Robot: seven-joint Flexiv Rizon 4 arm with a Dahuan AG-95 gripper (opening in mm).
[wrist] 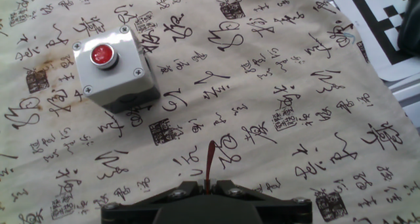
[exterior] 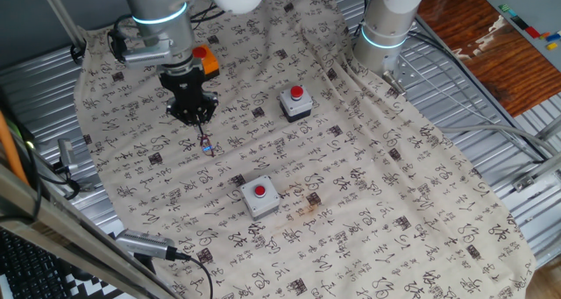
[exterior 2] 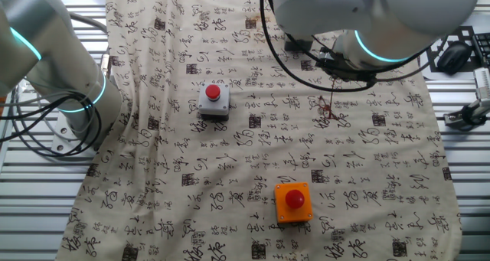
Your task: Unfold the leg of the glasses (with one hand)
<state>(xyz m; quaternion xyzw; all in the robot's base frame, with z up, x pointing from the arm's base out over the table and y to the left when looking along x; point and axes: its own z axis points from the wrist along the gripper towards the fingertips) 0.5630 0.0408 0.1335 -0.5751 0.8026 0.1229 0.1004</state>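
Note:
My gripper (exterior: 198, 118) hangs over the left part of the printed cloth, fingers pointing down. It is shut on a thin dark reddish-brown temple of the glasses (exterior: 206, 144), which dangle just below the fingertips above the cloth. In the other fixed view the glasses (exterior 2: 331, 108) hang as a small reddish wire shape under the arm. In the hand view the slim reddish temple (wrist: 209, 165) sticks out from between the closed black fingers (wrist: 233, 190) of my gripper (wrist: 208, 186); the lenses are hidden.
A grey button box with a red button (exterior: 259, 196) sits near the cloth's middle front, also in the hand view (wrist: 113, 67). A second grey box (exterior: 296, 103) stands farther back. An orange button box (exterior: 205, 60) sits behind the gripper. Cables lie at the front left.

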